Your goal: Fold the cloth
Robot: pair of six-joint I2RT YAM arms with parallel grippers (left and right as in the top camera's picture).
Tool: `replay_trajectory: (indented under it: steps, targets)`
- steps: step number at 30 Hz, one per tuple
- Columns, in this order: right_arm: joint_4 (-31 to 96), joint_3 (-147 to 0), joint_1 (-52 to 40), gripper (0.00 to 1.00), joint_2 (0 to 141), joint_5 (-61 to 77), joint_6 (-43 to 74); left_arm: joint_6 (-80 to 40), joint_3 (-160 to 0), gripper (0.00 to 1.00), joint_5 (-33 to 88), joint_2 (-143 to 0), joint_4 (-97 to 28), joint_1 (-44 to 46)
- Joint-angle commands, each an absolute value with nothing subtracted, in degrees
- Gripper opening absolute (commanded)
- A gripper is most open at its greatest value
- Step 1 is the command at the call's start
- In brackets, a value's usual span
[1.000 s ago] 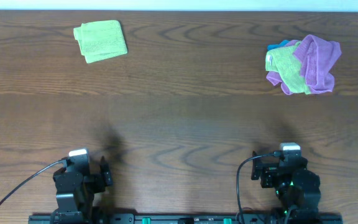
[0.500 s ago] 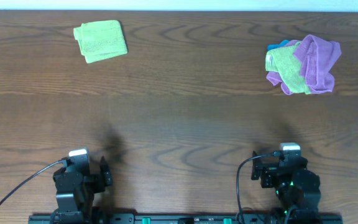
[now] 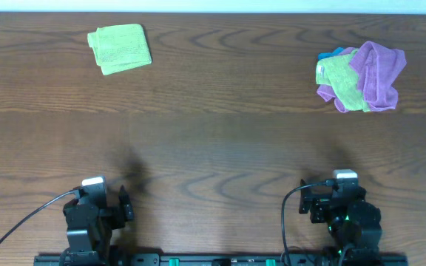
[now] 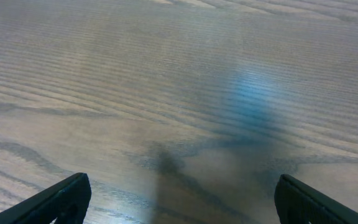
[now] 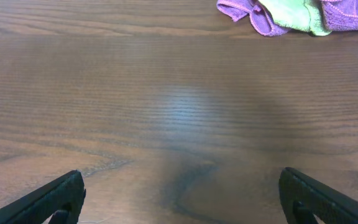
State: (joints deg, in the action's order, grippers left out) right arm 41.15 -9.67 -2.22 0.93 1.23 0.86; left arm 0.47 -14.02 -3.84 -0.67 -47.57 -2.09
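The cloth is out of view in the left wrist view. My left gripper sits at the table's near edge on the left. In the left wrist view this gripper is open, its two black fingertips far apart over bare wood. My right gripper sits at the near edge on the right. It is open too, with only brown table between its fingertips.
A folded lime-green towel lies at the far left. A bunch of purple, green and blue towels lies at the far right; its near edge shows in the right wrist view.
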Motion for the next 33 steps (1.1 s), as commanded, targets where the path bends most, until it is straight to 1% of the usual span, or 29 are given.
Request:
replay_trajectory:
  steps: [1, 9, 13, 18, 26, 33]
  targets:
    - [41.4, -9.1, -2.8, 0.99, 0.3, 0.4, 1.9, 1.3, -13.5, 0.95, -4.4, -0.2, -51.5, -2.1]
    - [40.6, -9.4, -2.6, 0.99, 1.4, 0.2, 3.3, 1.3, -13.5, 0.95, -4.4, -0.2, -51.5, -2.1]
    - [40.4, -12.6, -1.8, 0.99, 6.8, 0.2, 6.1, 1.3, -13.5, 0.95, -4.4, -0.2, -51.5, -2.1]
    - [40.5, -22.5, 1.1, 0.99, 19.3, -1.0, 7.3, 1.3, -13.5, 0.95, -4.4, -0.2, -51.5, -2.1]
    - [42.9, -46.6, 8.3, 0.99, 44.9, -3.2, 7.2, 1.3, -13.5, 0.95, -4.4, -0.2, -51.5, -2.1]
    - [47.6, -67.1, 12.1, 0.99, 68.2, -4.5, 6.3, 1.3, -13.5, 0.95, -4.4, -0.2, -51.5, -2.1]
